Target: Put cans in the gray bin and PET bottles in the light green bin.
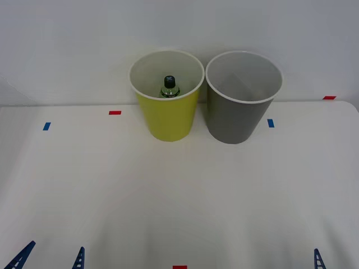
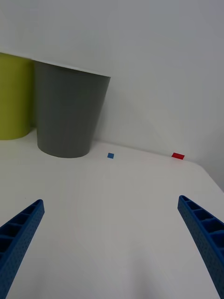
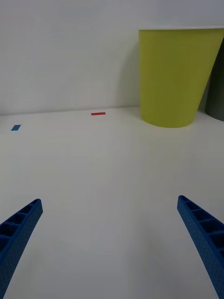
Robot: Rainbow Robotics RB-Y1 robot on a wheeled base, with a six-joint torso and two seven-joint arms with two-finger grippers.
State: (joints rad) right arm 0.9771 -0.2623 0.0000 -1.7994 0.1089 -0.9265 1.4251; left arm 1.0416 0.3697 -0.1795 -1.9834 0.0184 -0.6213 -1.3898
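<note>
The light green bin (image 1: 168,120) stands at the back middle of the white table. A PET bottle (image 1: 170,88) with a black cap stands upright inside it. The gray bin (image 1: 233,123) sits right beside it on the right, and what shows of its inside is bare. Cans are out of view. My left gripper (image 1: 50,259) is open low at the near left edge, far from both bins. In the left wrist view the left gripper (image 3: 109,201) holds nothing. My right gripper (image 2: 111,201) is open too, with nothing in it, and faces the gray bin (image 2: 70,112).
Small tape marks lie on the table: red (image 1: 115,112) and blue (image 1: 46,126) at the left, blue (image 1: 271,123) and red (image 1: 329,97) at the right, red (image 1: 179,267) at the near edge. A white wall rises close behind the bins.
</note>
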